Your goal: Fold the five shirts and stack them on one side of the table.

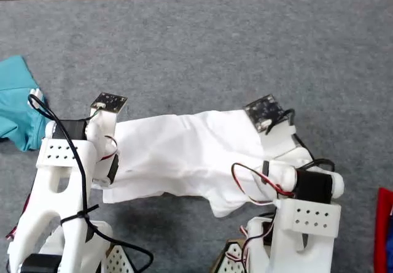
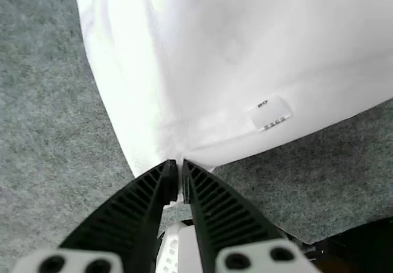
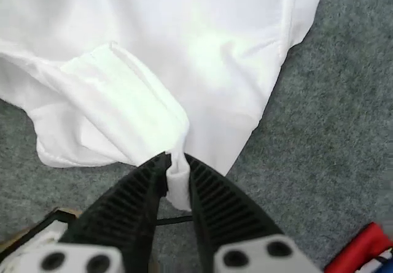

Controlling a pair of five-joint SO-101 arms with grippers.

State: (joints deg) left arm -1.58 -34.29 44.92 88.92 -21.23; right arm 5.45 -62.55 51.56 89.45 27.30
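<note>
- While the thin white fabric shirt (image 1: 184, 156) lies rumpled across the middle of the grey felt-like table cover (image 1: 215, 46), between the two arms, we judge it not yet folded.
- We find the left gripper (image 2: 178, 173) with its black ribbed jaws pressed together on a corner of the shirt's edge, near a small white sewn-in label (image 2: 270, 113).
- We find the right gripper (image 3: 177, 165) pinching a bunched fold of the same shirt at the opposite end.
- We judge the shirt light, limp and soft. It is not fragile, but it will sag between two holds and may slip from narrow jaws that catch only a thin edge.
- We judge the cover to have some grip, so dragging the cloth may ruck it. Lifting clear looks safer.
- We recommend holds at corners or seams, drawn apart to keep the panel flat.
- A bunched teal fabric garment (image 1: 15, 101) rests at one side edge of the table. A red and blue item (image 1: 385, 224) sits at the other, and we cannot identify it.
- As for containers, the garments rest directly on the cover. We judge the stack belongs there too.
</note>
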